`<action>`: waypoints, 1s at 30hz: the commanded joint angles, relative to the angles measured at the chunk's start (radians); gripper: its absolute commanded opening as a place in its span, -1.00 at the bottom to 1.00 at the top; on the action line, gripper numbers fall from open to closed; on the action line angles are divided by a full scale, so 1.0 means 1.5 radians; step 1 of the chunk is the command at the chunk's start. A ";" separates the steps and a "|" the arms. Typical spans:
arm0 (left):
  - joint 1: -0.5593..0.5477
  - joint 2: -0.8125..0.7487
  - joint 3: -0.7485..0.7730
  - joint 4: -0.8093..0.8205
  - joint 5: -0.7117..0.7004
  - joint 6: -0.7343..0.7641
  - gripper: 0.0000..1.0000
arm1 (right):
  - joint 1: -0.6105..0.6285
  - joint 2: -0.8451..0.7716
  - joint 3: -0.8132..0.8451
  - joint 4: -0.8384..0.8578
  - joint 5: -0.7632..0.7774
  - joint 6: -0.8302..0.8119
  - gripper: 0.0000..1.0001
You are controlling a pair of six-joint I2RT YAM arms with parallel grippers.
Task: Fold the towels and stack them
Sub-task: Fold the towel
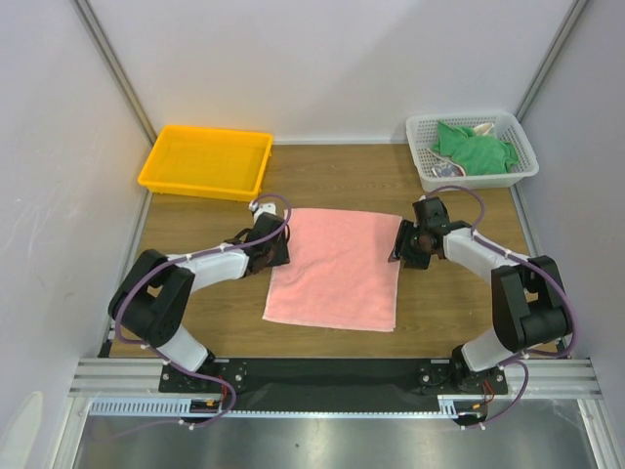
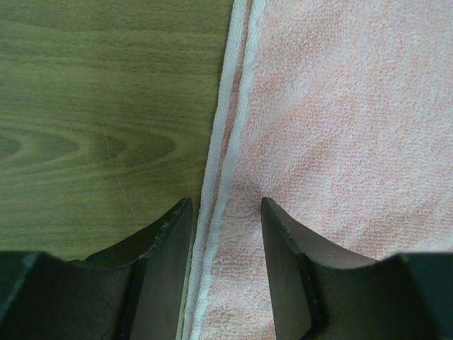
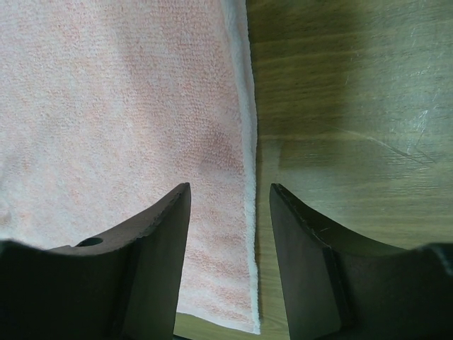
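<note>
Pink towel [image 1: 337, 269] lies flat and spread on the wooden table [image 1: 449, 293], nearer the arm bases than the yellow tray [image 1: 200, 188] and to its right. The outline is close to square, so I can't tell the long axis. It sits slightly skewed: the far edge drops a little toward the right, and the near edge is wider than the far one. It's salmon-pink terry, smooth, with only faint creases and a paler hem band along the side edges.

Left gripper [image 1: 281, 250] is at the towel's left edge, just near-right of the tray. In the left wrist view its fingers [image 2: 283, 241] stand apart and straddle the hem, one over wood, one over cloth, clamping nothing. Right gripper [image 1: 400, 244] is at the opposite edge, farther right of the tray. Its fingers [image 3: 166, 234] are likewise spread across the edge, unclenched.

Green towel [image 1: 474, 147] is bunched in the white basket [image 1: 527, 161], well right of the tray along the far side.
</note>
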 commanded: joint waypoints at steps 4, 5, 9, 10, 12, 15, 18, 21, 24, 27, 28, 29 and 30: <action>0.009 0.021 -0.010 0.045 0.013 0.001 -0.09 | -0.005 0.003 0.006 0.017 -0.006 0.008 0.06; 0.009 0.021 -0.011 0.047 0.017 -0.003 -0.11 | -0.004 0.001 0.005 0.017 -0.007 0.010 0.07; 0.008 0.020 -0.028 0.056 0.028 -0.012 -0.38 | -0.007 -0.014 -0.009 0.026 -0.007 0.022 0.06; 0.009 0.019 -0.030 0.056 0.028 -0.013 -0.42 | -0.009 -0.018 -0.014 0.031 -0.008 0.026 0.07; 0.009 0.016 -0.038 0.075 0.026 -0.015 -0.58 | -0.015 -0.030 -0.034 0.050 -0.023 0.037 0.08; 0.009 0.014 -0.045 0.080 0.023 -0.017 -0.77 | -0.022 -0.039 -0.058 0.069 -0.042 0.051 0.08; 0.009 0.016 -0.047 0.080 0.023 -0.018 -0.99 | -0.024 -0.044 -0.067 0.070 -0.042 0.054 0.09; 0.008 0.017 -0.048 0.079 0.023 -0.019 -0.99 | -0.024 -0.050 -0.086 0.094 -0.049 0.064 0.09; 0.009 0.019 -0.048 0.075 0.021 -0.022 -0.99 | -0.024 -0.044 -0.104 0.129 -0.070 0.081 0.08; 0.009 0.019 -0.051 0.073 0.018 -0.024 -0.99 | -0.024 -0.036 -0.123 0.154 -0.086 0.096 0.04; 0.009 0.020 -0.052 0.073 0.017 -0.025 -1.00 | -0.024 -0.031 -0.131 0.158 -0.088 0.099 0.02; 0.009 0.020 -0.053 0.071 0.017 -0.025 -0.99 | -0.023 -0.030 -0.136 0.163 -0.089 0.101 0.01; 0.008 0.021 -0.053 0.070 0.017 -0.024 -0.99 | -0.022 -0.029 -0.138 0.168 -0.088 0.102 0.00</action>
